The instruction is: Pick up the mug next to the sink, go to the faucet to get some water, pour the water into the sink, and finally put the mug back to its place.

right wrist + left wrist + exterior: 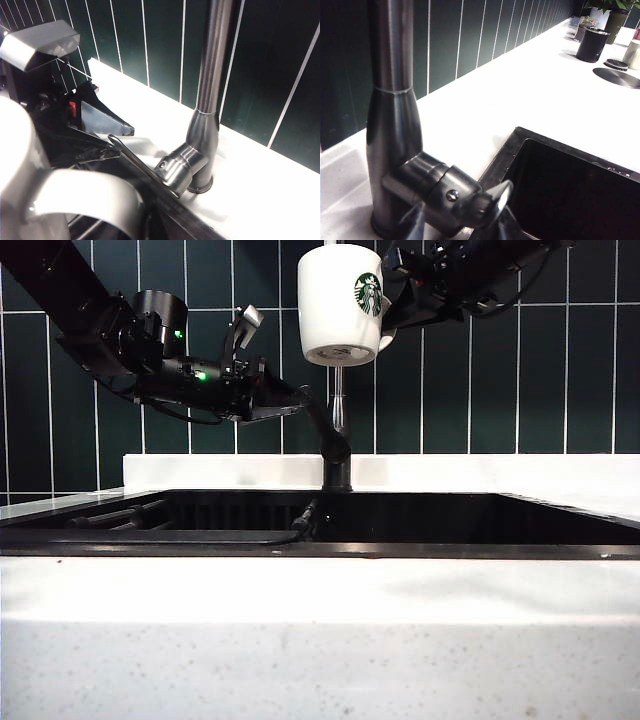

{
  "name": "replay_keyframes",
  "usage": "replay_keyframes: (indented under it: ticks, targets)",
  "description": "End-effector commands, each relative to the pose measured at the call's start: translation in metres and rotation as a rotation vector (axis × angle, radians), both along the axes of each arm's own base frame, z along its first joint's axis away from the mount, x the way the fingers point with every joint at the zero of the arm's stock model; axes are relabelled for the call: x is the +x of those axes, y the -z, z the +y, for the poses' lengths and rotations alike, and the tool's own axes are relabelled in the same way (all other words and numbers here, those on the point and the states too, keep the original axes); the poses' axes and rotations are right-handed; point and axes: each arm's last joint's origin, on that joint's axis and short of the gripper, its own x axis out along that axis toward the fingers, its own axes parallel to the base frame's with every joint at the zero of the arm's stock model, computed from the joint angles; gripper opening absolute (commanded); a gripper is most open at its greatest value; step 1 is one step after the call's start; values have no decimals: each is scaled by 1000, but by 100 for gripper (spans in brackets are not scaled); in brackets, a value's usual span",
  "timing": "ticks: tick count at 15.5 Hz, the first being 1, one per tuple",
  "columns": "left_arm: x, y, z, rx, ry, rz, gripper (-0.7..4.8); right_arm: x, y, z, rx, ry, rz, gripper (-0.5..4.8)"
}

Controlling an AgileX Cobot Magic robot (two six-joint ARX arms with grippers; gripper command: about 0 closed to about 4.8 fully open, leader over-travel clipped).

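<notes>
The white mug (340, 300) with the green logo hangs upright at the top of the exterior view, in front of the faucet's pipe. My right gripper (393, 302) comes in from the right and is shut on the mug's handle (90, 200). The mug's body (15, 160) fills the near side of the right wrist view. My left gripper (288, 400) is open at the faucet's lever (470, 200), one finger (414, 224) on each side of it. The faucet's pipe (392, 75) rises beside it. The black sink (450, 525) lies below.
A black slatted rack (115, 515) lies in the sink's left part. The white speckled counter (320, 640) runs along the front. Dark green tiles form the back wall. Far along the counter stand a black cup (592, 44), plant pots (615, 20) and a round lid (616, 77).
</notes>
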Motion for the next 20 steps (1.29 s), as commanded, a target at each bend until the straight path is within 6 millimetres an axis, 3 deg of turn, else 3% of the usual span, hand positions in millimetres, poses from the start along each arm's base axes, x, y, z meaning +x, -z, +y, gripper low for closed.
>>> replay_keyframes:
  ticks: [1, 4, 8, 11, 17, 20]
  targets:
    - [0, -8, 0, -9, -11, -48, 183, -2, -16, 0, 32, -6, -89, -1]
    - [2, -10, 1, -8, -71, -72, 183, -1, -15, 0, 29, -5, -87, -1]
    - [7, -16, 5, -33, -305, -101, 183, 0, -15, 0, 4, 13, -104, -1]
    - [7, -21, 5, -93, -309, -75, 183, 1, -15, -1, -67, 53, -151, -1]
    - [-2, -47, 14, -102, -351, -77, 181, 1, -10, -12, -456, 212, -256, -1]
    - [2, -48, 34, -125, -405, -39, 179, 2, -9, -13, -620, 231, -312, -1]
